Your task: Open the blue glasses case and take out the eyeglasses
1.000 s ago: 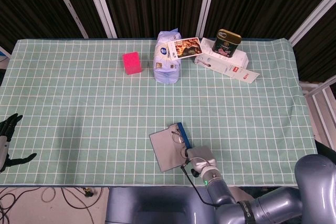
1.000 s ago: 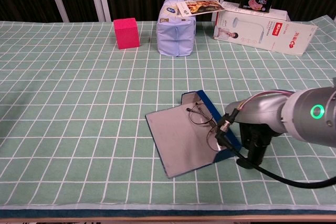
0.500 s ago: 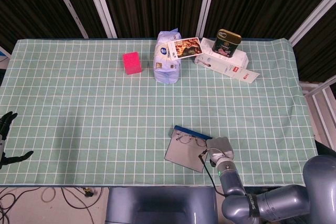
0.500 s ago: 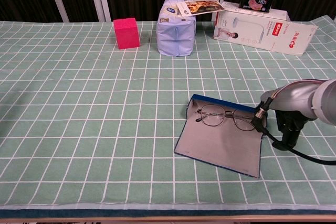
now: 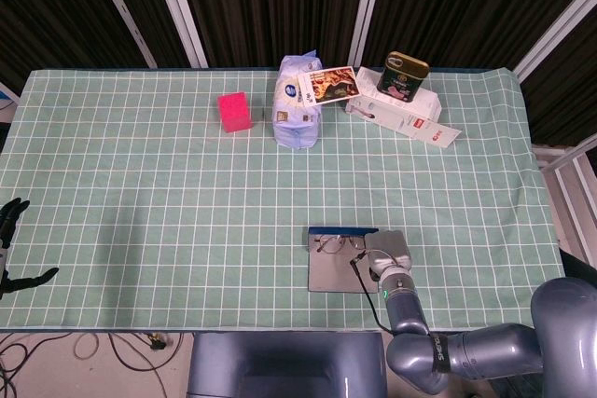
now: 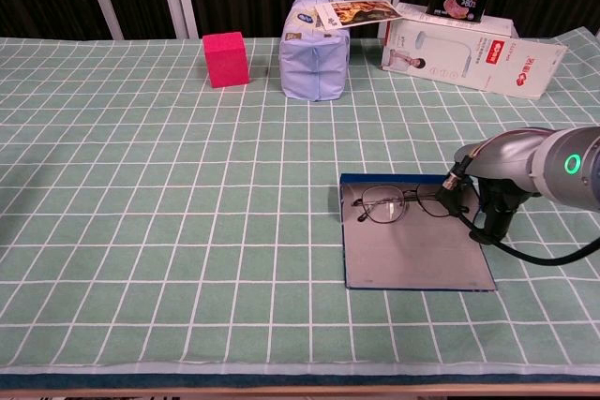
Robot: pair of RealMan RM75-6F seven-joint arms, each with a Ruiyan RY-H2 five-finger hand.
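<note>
Eyeglasses (image 6: 401,204) lie in our opened blue glasses case (image 6: 417,250); our left hand (image 5: 9,247) hangs fingers apart, our right hand's state we cannot tell.

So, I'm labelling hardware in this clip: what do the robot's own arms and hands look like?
The right arm is glossy silver-grey and tubular, with a glowing green ring light, a black cable trailing from it, and "RealMan" lettering in the head view. The left hand shows only as dark, slender fingers. The right hand is dark too.
</note>
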